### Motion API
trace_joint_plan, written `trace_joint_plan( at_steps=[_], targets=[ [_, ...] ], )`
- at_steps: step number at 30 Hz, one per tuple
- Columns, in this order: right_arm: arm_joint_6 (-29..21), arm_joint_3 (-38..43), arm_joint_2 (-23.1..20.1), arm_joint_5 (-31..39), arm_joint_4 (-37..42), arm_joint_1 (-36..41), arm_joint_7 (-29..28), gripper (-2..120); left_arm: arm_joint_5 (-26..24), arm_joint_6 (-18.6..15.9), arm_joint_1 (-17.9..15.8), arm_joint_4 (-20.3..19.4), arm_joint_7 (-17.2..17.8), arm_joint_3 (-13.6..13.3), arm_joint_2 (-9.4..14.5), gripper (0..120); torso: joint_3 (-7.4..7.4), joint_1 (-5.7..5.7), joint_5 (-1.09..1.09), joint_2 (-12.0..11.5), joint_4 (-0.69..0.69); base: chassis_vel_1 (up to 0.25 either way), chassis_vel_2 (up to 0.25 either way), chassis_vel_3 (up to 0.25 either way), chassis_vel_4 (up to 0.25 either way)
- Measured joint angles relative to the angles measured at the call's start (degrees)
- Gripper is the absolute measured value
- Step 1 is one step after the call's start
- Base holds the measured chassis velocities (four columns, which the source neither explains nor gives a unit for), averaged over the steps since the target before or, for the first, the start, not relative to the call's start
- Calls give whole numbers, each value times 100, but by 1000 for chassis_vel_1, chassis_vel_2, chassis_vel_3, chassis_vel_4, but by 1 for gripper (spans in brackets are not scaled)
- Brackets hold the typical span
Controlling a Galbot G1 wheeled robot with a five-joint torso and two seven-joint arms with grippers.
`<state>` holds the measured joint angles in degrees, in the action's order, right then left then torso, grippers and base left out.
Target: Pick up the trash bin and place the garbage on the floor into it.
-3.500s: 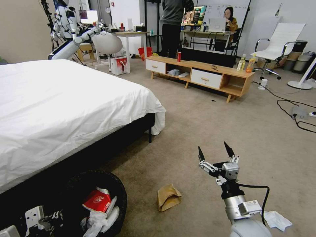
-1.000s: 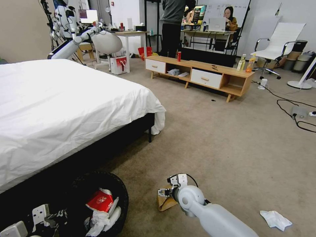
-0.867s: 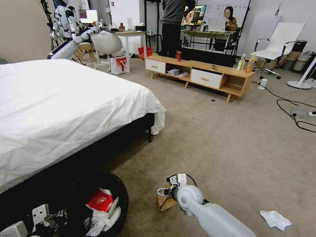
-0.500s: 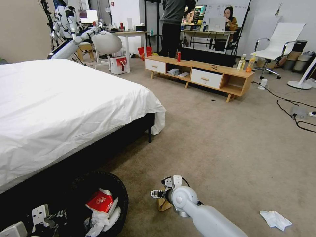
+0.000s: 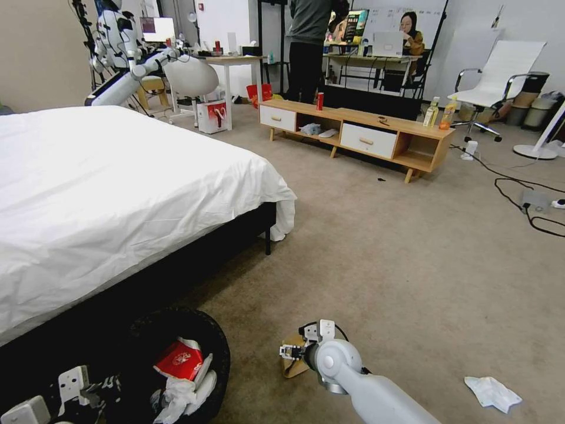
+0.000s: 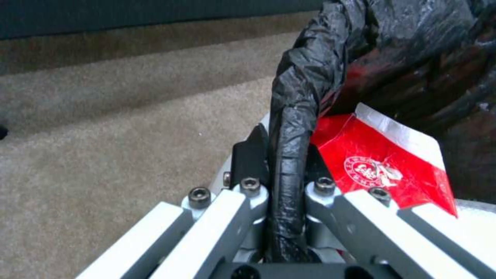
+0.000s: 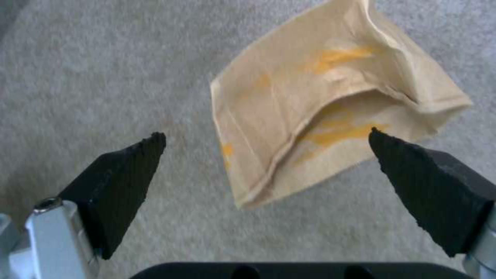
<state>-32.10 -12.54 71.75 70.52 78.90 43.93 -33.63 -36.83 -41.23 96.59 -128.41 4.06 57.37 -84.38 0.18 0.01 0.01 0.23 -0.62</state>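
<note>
Crinkled glossy black plastic liner of the round trash bin [image 6: 294, 128], pinched between my black left fingertips [image 6: 248, 155]. Flat red snack packet [image 6: 385, 164], white emblem, white edge. Crumpled tan paper bag [image 7: 331, 97], orange-yellow stains, centre frame on beige carpet [image 7: 103, 77].

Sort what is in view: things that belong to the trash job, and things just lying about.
Job:
- trash bin, rim clamped in left end effector
- red packet and tissues inside the bin
- brown paper bag on carpet, under open right end effector
- white tissue on carpet

Lying about:
- bed
- upright red can
- two drink bottles
- office chair
</note>
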Motion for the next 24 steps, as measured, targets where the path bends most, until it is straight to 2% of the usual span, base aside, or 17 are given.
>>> trace_joint_plan(
  at_steps=[13,24],
  targets=[
    [197,142,400,76,-729,-246,346,100,-24,-1,66,-90,-10,56,-2,3,0,0,-1,0,0,0,0,0,0],
    [198,296,310,23,-814,-65,369,100,-38,-5,39,-80,-13,55,5,3,0,0,-1,0,-1,0,0,0,0]
  ],
)
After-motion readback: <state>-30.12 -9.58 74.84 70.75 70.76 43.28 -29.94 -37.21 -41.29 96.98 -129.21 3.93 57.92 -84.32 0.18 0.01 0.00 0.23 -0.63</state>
